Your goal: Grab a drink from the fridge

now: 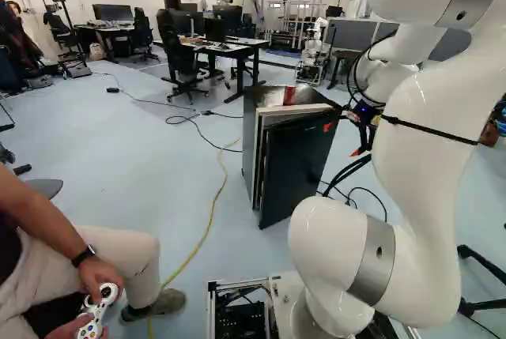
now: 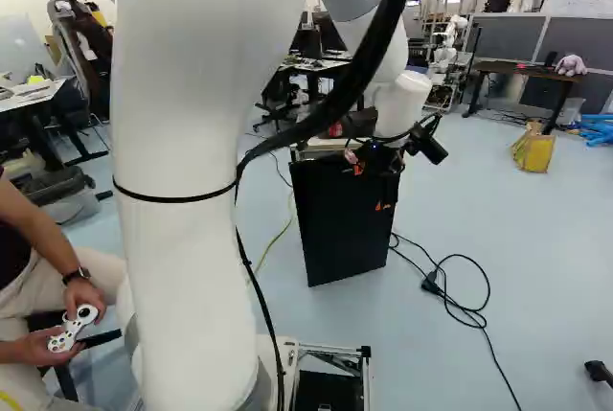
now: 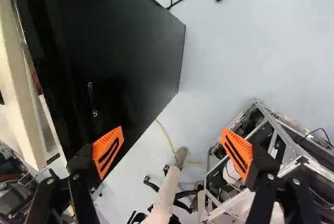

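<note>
- Gripper (image 2: 370, 188): jaws wide apart, nothing clamped; located at the front of the fridge door (image 1: 296, 167), near its upper part.
- Door: black, ajar, a gap showing along its edge.
- Red can (image 1: 289, 95): upright on top of the fridge (image 1: 251, 137).
- Fridge interior: contents cannot be made out.
- Yellow cable (image 1: 212, 211): on the floor, beside the fridge.

Free to pass at right, over floor (image 2: 536, 239) crossed low by cables (image 2: 465, 309). Blocked on the far side by the door (image 1: 299, 169), ajar from the fridge (image 1: 250, 149), with a thin gap at left. Obstructed on top by a can (image 1: 289, 95). Hemmed in at near left by a seated person (image 1: 118, 252), nearer right by the base frame (image 1: 237, 284).
</note>
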Motion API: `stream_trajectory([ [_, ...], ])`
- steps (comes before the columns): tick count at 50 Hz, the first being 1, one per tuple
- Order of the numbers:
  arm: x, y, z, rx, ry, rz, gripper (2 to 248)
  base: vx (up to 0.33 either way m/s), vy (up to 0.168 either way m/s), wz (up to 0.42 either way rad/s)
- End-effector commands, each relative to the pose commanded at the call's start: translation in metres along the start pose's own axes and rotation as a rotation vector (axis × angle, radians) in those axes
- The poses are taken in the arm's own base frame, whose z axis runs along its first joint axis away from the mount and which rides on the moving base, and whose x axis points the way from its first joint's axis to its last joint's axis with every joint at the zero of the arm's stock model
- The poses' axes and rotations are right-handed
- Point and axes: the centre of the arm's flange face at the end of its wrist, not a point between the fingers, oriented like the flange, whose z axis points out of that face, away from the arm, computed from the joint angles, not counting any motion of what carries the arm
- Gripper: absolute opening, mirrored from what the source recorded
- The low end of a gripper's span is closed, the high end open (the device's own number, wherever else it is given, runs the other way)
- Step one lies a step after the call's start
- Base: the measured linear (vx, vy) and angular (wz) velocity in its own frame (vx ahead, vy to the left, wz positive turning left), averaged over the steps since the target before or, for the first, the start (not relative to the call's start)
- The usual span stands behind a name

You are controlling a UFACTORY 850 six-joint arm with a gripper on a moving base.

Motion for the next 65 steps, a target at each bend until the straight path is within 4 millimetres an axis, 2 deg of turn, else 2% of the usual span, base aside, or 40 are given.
stream_trajectory([
  [48,-0.034,-0.016,0.007,-0.008,0.020,-0.064,247,0.000,0.000,0.000],
  [65,-0.040,-0.020,0.029,-0.029,0.041,-0.095,247,0.000,0.000,0.000],
])
